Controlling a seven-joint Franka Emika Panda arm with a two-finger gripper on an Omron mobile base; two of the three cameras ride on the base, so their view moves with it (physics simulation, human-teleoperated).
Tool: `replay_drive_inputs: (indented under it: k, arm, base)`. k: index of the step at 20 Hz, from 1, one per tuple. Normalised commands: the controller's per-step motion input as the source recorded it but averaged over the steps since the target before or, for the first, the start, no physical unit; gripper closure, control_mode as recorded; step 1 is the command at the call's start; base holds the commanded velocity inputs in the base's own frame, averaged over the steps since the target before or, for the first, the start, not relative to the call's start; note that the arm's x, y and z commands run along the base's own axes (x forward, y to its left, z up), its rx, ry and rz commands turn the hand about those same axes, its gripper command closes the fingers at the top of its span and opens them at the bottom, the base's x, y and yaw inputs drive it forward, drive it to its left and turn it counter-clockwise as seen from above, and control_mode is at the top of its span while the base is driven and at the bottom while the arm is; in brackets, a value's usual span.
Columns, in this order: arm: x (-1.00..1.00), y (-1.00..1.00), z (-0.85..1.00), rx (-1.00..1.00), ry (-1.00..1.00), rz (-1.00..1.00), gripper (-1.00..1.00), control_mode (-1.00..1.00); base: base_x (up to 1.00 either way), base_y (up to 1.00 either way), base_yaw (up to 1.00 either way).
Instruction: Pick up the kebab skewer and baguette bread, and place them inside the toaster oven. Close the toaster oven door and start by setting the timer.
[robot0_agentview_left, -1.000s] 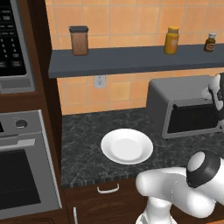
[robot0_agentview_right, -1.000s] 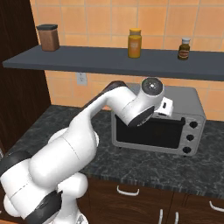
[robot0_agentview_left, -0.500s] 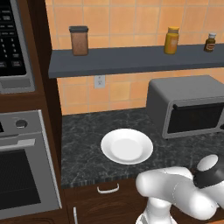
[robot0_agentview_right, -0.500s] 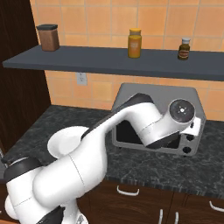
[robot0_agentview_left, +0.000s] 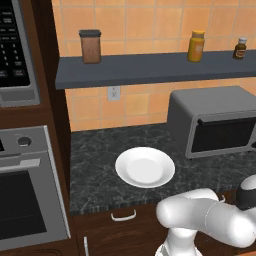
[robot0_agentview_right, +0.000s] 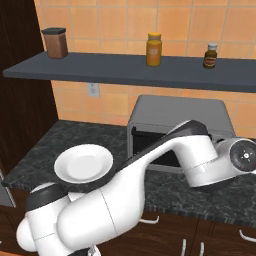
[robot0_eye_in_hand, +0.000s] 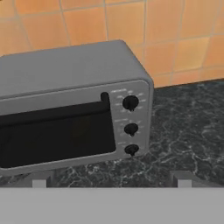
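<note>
1. Fingers (robot0_eye_in_hand: 39, 180) wide apart, gripping nothing; tips low in hand view, over dark counter (robot0_eye_in_hand: 188, 131).
2. Facing toaster oven (robot0_eye_in_hand: 74, 105) from the front, clear of it, no contact.
3. Oven door (robot0_eye_in_hand: 57, 135) shut, bar handle (robot0_eye_in_hand: 52, 112) along top edge.
4. Three black knobs (robot0_eye_in_hand: 130, 103) stacked on right panel.
5. Oven against tiled wall, at counter's right end in left base view.
6. White plate (robot0_agentview_left: 145, 166) bare, left of oven, well apart.
7. Shelf (robot0_agentview_left: 150, 67) above: brown canister (robot0_agentview_left: 90, 46), yellow jar (robot0_agentview_left: 196, 46), small dark bottle (robot0_agentview_left: 240, 48).
8. Skewer, baguette: location cannot be told.
</note>
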Motion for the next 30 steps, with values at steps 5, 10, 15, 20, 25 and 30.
replay_drive_inputs:
  k: [5, 10, 15, 20, 25, 30]
  arm:
    - [0.0, -0.05, 0.0, 0.15, 0.0, -0.21, -1.0, -1.0]
    - [0.07, 0.01, 0.0, 0.25, 0.02, -0.25, -1.0, -1.0]
    - [0.03, 0.0, -0.29, 0.35, 0.05, -0.34, -1.0, -1.0]
    - [0.02, 0.0, -0.23, 0.55, 0.0, -0.35, -1.0, -1.0]
    - [0.15, 0.01, -0.03, 0.5, 0.0, -0.24, -1.0, -1.0]
    - [-0.03, -0.11, -0.1, 0.42, 0.01, -0.11, -1.0, -1.0]
  base:
    - [0.0, 0.0, 0.0]
    - [0.0, 0.0, 0.0]
    - [0.0, 0.0, 0.0]
    - [0.0, 0.0, 0.0]
    - [0.0, 0.0, 0.0]
    - [0.0, 0.0, 0.0]
